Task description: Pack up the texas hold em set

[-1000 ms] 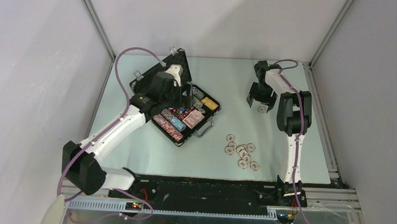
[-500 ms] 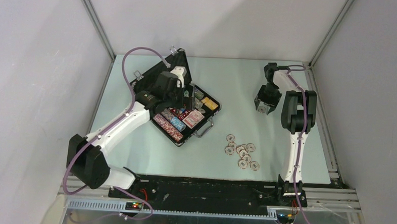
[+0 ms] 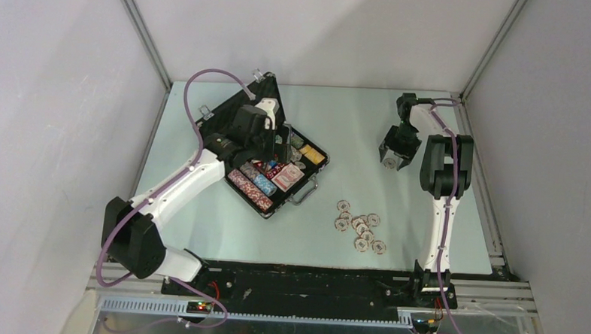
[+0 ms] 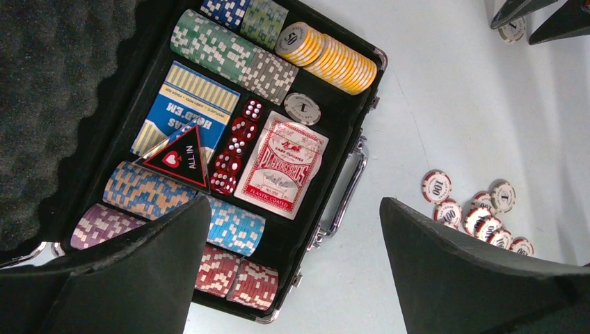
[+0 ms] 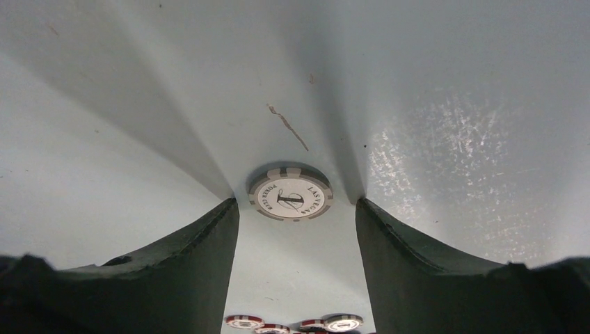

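Walls (image 3: 321, 32) of plain white panel close in the pale green-grey surface (image 3: 355, 117) on the left, far and right sides, with metal posts (image 3: 142, 36) in the two far corners. A black rail (image 3: 310, 280) runs along the near edge under both arm bases.

The case (image 4: 335, 132) lies open on the left half of the surface, its foam-lined lid (image 4: 62, 76) tipped back. In it are rows of chips (image 4: 229, 56), two card decks (image 4: 282, 167), red dice (image 4: 233, 149) and a black "ALL IN" triangle (image 4: 177, 156). The left hand (image 4: 293, 205) hangs above it, fingers spread wide.

A cluster of loose chips (image 3: 360, 226) lies right of the case. One single chip (image 5: 291, 195) lies flat far right, between the parted fingers of the lowered right hand (image 5: 298, 203), neither finger touching it.
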You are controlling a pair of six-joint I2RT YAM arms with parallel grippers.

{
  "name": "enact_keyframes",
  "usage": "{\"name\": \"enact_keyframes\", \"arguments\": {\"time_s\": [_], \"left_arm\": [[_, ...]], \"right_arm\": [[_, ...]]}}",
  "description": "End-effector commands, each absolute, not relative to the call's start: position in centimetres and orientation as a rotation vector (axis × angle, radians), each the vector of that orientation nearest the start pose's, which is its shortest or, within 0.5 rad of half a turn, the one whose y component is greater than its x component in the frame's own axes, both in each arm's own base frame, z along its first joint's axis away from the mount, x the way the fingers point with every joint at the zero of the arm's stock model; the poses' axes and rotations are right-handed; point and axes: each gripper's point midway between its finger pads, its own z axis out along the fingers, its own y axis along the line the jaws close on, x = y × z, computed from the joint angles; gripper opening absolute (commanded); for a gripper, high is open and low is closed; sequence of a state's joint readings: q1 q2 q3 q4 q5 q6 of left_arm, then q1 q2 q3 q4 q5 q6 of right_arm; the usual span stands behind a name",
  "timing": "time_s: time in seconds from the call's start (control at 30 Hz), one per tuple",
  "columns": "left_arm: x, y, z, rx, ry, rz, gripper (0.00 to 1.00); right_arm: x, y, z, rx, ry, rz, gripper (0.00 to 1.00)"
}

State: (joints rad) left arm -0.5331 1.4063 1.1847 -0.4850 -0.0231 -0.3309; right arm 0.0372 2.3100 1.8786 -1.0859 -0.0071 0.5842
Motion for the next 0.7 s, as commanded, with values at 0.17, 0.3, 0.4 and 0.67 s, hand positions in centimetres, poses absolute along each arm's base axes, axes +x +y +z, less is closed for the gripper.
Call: {"name": "enact_keyframes", "arguments": {"time_s": [0.17, 0.3, 0.4, 0.67], "left_arm": [[33.8, -21.0, 20.3, 0.248, 2.258, -0.417, 0.98], [33.9, -21.0, 20.4, 0.245, 2.252, -0.419, 0.98], [34.0, -21.2, 20.6, 0.249, 2.245, -0.427, 0.98], [32.9, -22.9, 19.8, 0.370, 2.264, -0.484, 0.98]], "right_arm": [[44.1, 3.0, 0.4, 0.938, 2.897, -0.036, 0.60], [44.5, 3.2, 0.4, 0.942, 2.874, -0.020, 0.53], [44.5, 3.5, 0.3, 0.939, 2.884, 0.001, 0.48], [40.5, 5.9, -0.2, 0.944, 3.020, 0.026, 0.46]]}}
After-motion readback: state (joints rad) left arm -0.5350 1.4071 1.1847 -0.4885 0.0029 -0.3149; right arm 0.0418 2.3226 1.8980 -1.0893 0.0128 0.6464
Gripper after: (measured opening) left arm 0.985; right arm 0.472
